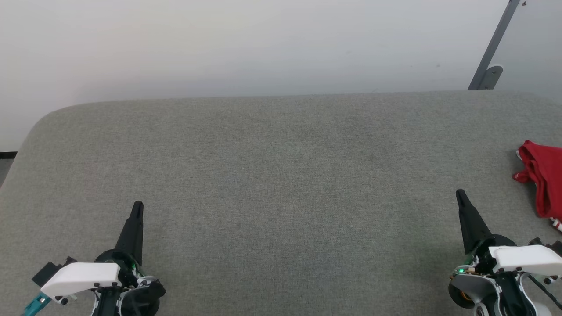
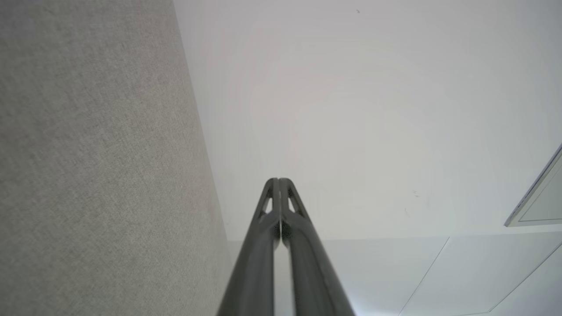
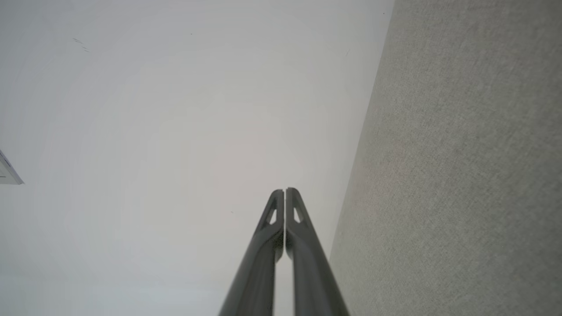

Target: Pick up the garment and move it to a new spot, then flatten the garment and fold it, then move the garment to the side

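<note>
Wide grey fabric-covered tabletop (image 1: 281,166) against a plain white wall (image 1: 219,44). Crumpled red fabric garment (image 1: 543,175) lies at the table's right edge, cut off by the frame, near the right gripper (image 1: 460,194) but apart from it. Slanted grey metal strut (image 1: 494,46) far right. Left gripper (image 1: 138,205) well apart. Both finger pairs pressed together.

Garment (image 1: 543,175) at table (image 1: 281,175) right edge — right fingers (image 1: 470,224) near, left fingers (image 1: 131,232) well apart.

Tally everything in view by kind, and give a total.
Crumpled red fabric garment: 1
Grey fabric-covered table: 1
Dark long-fingered tools: 2 (left tool, right tool, both shut)
Slanted grey metal bar: 1
Total: 5
</note>
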{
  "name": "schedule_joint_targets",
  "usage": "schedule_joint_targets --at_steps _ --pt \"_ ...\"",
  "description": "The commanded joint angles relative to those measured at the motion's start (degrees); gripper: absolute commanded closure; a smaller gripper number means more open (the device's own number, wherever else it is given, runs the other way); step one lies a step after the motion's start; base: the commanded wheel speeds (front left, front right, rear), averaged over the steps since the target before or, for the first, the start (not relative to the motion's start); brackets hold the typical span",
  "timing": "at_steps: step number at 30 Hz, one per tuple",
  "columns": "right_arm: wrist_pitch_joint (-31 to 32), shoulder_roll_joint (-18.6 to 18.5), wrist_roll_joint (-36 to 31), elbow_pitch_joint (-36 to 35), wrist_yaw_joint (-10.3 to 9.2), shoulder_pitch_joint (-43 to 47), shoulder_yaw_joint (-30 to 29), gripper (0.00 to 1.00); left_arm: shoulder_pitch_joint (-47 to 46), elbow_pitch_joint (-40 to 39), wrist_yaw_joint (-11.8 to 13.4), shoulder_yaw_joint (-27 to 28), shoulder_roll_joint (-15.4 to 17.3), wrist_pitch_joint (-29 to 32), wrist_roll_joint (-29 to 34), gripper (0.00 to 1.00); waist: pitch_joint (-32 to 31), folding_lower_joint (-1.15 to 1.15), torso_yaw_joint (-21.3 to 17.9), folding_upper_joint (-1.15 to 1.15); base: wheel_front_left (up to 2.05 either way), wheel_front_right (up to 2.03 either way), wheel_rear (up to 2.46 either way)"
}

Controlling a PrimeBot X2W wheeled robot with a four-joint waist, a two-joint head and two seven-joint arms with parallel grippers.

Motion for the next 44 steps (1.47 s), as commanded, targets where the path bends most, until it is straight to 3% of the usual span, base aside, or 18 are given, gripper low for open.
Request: schedule_joint_targets --at_steps 1,44 --pt "0.10 0.08 0.21 0.11 0.02 -0.18 -0.05 1.00 -0.81 -0.04 0.11 0.17 -0.02 0.19 0.16 1.00 0.00 0.00 0.00 0.00 0.00 0.00 0.00" --pt "0.08 0.08 0.23 0.12 0.02 -0.18 -0.03 1.00 -0.87 -0.02 0.11 0.75 -0.45 0.58 0.66 1.00 0.00 0.00 0.00 0.00 0.00 0.00 0.00"
